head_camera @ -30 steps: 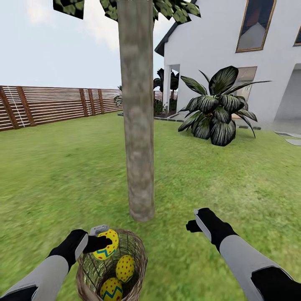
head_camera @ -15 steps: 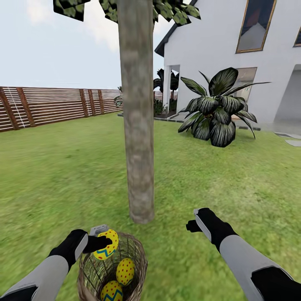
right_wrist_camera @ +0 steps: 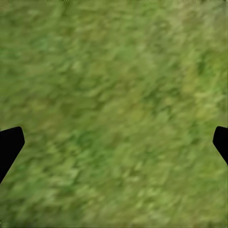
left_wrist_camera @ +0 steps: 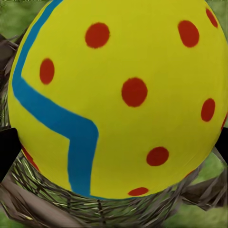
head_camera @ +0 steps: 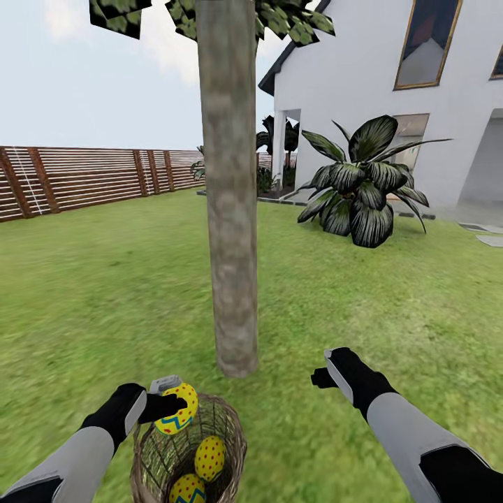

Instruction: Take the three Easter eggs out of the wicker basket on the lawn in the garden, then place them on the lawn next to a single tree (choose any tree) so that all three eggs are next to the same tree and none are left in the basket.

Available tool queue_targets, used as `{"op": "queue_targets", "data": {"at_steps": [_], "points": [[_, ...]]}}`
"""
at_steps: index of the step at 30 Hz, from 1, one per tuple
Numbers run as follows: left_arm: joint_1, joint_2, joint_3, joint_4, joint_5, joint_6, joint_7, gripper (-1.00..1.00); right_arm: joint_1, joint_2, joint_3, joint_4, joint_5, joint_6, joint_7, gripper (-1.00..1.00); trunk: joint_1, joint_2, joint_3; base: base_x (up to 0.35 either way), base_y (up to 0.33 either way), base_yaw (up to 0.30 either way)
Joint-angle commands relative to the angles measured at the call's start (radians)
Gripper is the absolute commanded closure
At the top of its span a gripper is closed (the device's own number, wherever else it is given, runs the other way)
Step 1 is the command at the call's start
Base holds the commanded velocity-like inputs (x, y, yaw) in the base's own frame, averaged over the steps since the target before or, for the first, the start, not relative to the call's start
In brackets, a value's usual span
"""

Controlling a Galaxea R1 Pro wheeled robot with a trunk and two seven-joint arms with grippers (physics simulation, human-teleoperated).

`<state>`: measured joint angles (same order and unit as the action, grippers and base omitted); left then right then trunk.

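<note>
1. A yellow Easter egg with red dots and a blue zigzag band (head_camera: 178, 409) sat between the fingers of the left gripper (head_camera: 168, 404), which was closed on it, just above the brown woven wicker basket (head_camera: 230, 433).
2. In the left wrist view that held egg (left_wrist_camera: 118, 95) loomed large, with woven wicker (left_wrist_camera: 71, 206) behind it.
3. Below the left gripper, inside the basket, lay a second yellow red-dotted egg (head_camera: 209, 457) and a third yellow egg with a blue band (head_camera: 185, 489).
4. The thick grey-brown mottled tree trunk (head_camera: 229, 209) rose just beyond the left gripper and the basket, from the short green grass lawn (head_camera: 105, 293).
5. The right gripper (head_camera: 323, 377) hung over grass (right_wrist_camera: 114, 114), well apart from the basket, its fingertips (right_wrist_camera: 10, 142) spread wide with nothing between them.
6. Farther off stood a brown slatted wooden fence (head_camera: 84, 175), a white house (head_camera: 391, 98) and a dark broad-leaved plant (head_camera: 363, 181).
</note>
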<state>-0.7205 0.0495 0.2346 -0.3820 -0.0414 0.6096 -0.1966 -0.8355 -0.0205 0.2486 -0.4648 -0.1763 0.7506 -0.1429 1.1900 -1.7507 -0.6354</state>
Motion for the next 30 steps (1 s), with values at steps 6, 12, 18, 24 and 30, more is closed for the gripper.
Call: {"op": "queue_targets", "data": {"at_steps": [6,12,18,24,30], "points": [[0.000,-0.001,0.004,-0.001,-0.005,0.007,-0.006,1.00,-0.001,-0.001,0.008,-0.002,-0.011,0.004,-0.007,-1.00,-0.023,0.042,0.018,0.000,0.000,0.000],[0.000,-0.002,0.001,-0.001,-0.006,0.007,-0.006,1.00,-0.001,-0.001,0.008,-0.002,-0.011,0.004,-0.008,-1.00,-0.046,0.084,0.037,0.000,0.000,0.000],[0.000,-0.002,0.001,-0.001,-0.006,0.007,-0.006,1.00,-0.001,-0.001,0.008,-0.002,-0.011,0.004,-0.008,-1.00,-0.069,0.126,0.055,0.000,0.000,0.000],[0.000,-0.002,0.001,-0.001,-0.006,0.007,-0.006,1.00,-0.001,-0.001,0.008,-0.002,-0.011,0.004,-0.009,-1.00,-0.092,0.168,0.074,0.000,0.000,0.000],[0.000,-0.002,0.000,-0.001,-0.006,0.007,-0.006,1.00,-0.001,-0.001,0.008,-0.002,-0.011,0.004,-0.009,-1.00,-0.115,0.210,0.093,0.000,0.000,0.000]]}}
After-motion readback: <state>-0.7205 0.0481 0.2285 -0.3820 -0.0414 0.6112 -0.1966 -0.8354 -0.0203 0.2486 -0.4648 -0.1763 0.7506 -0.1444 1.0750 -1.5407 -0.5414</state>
